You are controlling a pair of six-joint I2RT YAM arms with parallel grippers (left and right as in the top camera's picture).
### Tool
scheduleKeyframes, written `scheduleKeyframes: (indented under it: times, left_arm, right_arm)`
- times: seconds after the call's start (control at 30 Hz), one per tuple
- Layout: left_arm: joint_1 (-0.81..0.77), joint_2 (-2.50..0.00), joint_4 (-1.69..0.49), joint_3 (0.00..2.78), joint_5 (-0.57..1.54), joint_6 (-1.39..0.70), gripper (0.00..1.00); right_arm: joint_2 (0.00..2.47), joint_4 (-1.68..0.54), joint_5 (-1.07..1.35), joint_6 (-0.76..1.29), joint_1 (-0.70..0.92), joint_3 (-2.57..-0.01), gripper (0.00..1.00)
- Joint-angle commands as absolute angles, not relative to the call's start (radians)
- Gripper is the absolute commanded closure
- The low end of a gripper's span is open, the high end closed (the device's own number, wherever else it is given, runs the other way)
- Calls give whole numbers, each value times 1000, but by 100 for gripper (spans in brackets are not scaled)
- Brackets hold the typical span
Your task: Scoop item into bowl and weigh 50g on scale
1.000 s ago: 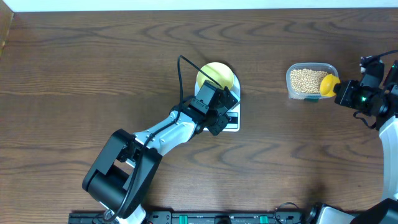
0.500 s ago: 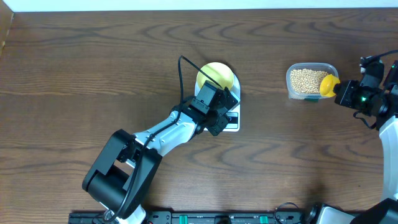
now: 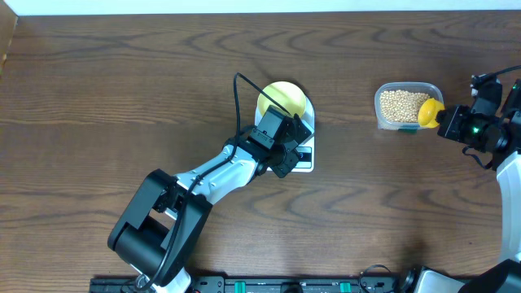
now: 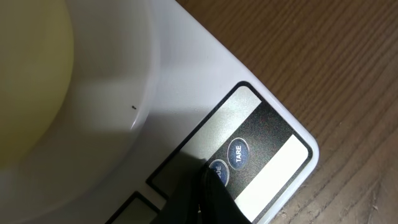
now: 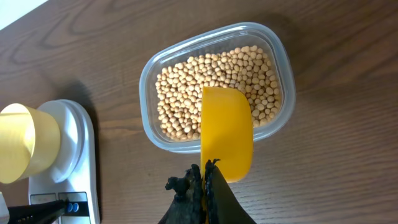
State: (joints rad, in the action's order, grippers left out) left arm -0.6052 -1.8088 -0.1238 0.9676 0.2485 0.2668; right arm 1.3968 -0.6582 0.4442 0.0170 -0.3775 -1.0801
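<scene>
Left fingers [image 4: 202, 199], clenched empty, set their tip on the scale's [image 4: 180, 68] button just beside TARE [image 4: 238, 154]; the pale bowl [image 3: 282, 99] sits on its platform. Right fingers [image 5: 205, 186] grasp the yellow scoop [image 5: 227, 130] by its handle. Its long axis points up-frame, lip over the soybeans [image 5: 186, 106] in the clear tub [image 5: 281, 74], so the right arm is nearer them.

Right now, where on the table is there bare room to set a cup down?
Bare wood lies between the scale and the bean tub, and across the left of the table. Crowded: the left gripper at the scale, the right gripper with scoop at the tub.
</scene>
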Motion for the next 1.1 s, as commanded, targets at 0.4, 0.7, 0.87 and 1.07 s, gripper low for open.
scheduleKeyframes:
  times: [0.4, 0.7, 0.87, 1.07]
  left_arm:
    - [-601, -1876, -139, 921, 183, 280, 92]
    - [-601, -1876, -136, 920, 183, 280, 93]
    - [-601, -1876, -133, 905, 183, 280, 93]
    - [-600, -1876, -125, 893, 182, 281, 92]
  right_arm:
    - [1401, -666, 439, 6, -372, -1092, 99]
    - [1401, -668, 440, 6, -372, -1092, 99]
    - [1401, -670, 440, 6, -372, -1092, 99]
    - [1401, -670, 440, 6, -372, -1092, 99]
